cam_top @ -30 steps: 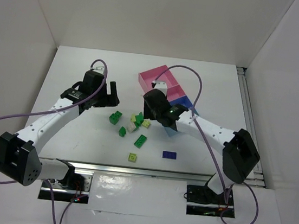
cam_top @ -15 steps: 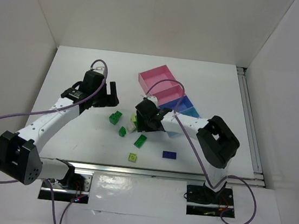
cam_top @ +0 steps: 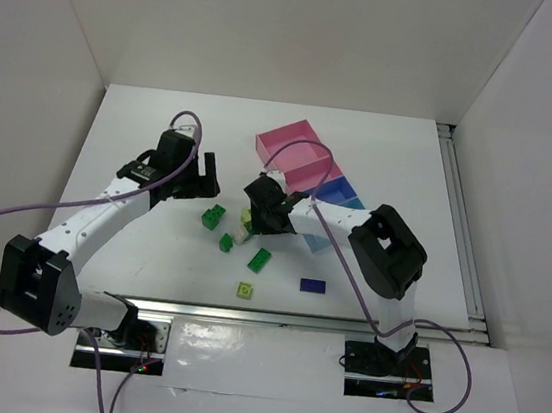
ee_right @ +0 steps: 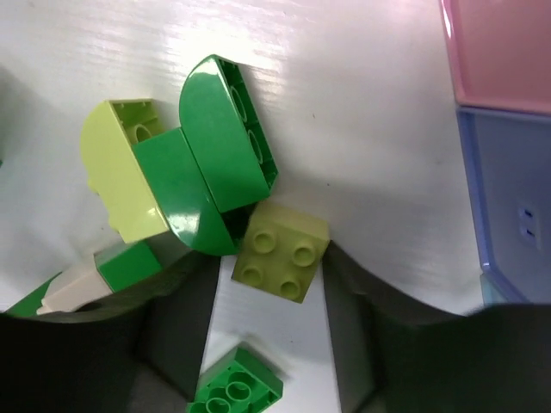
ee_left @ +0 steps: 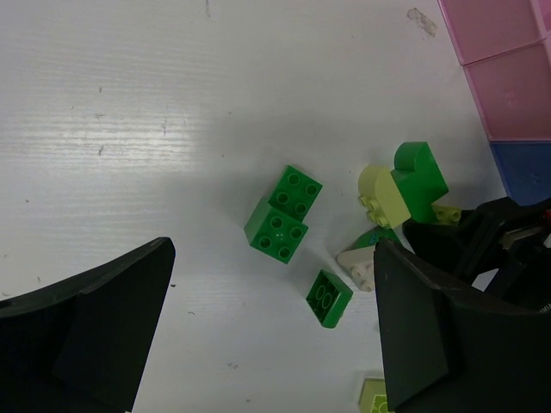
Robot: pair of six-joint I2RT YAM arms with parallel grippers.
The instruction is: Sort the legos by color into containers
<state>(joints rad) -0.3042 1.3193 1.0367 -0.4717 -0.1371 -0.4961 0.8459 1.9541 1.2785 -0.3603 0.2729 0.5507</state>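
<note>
The legos lie mid-table. Dark green ones (cam_top: 213, 216) (cam_top: 259, 259), a pale yellow-green one (cam_top: 244, 289) and the flat dark blue one (cam_top: 313, 285) are spread out. My right gripper (cam_top: 258, 211) is down in the cluster. Its open jaws straddle a pale yellow-green 2x2 brick (ee_right: 280, 251) at the fingertips (ee_right: 353, 301), next to rounded dark green bricks (ee_right: 225, 138). My left gripper (cam_top: 196, 174) is open and empty. It hovers over a dark green double brick (ee_left: 284, 225) and a small green one (ee_left: 329, 298). The containers (cam_top: 299, 146) stand behind, pink and blue.
The pink (ee_right: 504, 52) and blue (ee_right: 512, 189) boxes lie right of the right gripper. A cream brick (ee_right: 73, 288) and another green brick (ee_right: 237, 387) lie close by its fingers. White walls enclose the table. The right arm's black wrist (ee_left: 495, 241) shows in the left wrist view.
My right arm has swung left from the containers and gone down into the lego cluster. The left arm has barely moved.
</note>
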